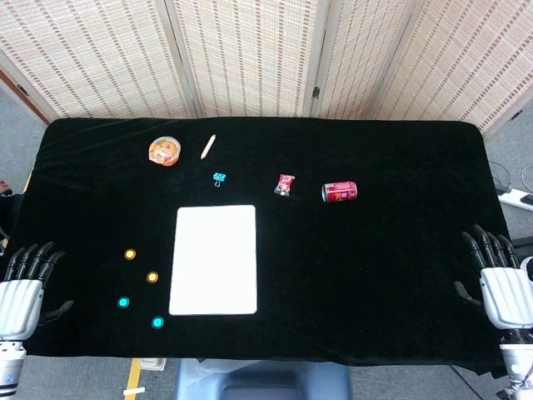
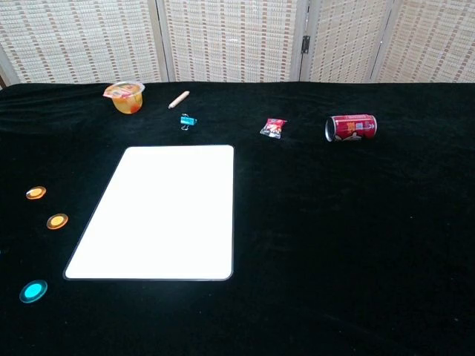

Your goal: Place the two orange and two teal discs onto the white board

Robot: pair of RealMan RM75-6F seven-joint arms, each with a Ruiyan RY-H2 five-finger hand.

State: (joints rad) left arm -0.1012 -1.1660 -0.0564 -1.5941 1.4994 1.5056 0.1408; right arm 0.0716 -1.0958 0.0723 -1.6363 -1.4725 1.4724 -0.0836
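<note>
The flat white rectangular board lay bare near the front edge of the black-clothed table. Beside its left edge lay two small orange discs and two teal discs. The left hand and right hand hovered at the front corners, fingers spread, holding nothing.

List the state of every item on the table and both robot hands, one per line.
white board: flat, bare
orange discs: on the cloth left of the board
teal discs: on the cloth, off the board
red can: on its side
jelly cup: upright, sealed
binder clip: closed
left robot hand: open, holding nothing
right robot hand: open, holding nothing
</note>
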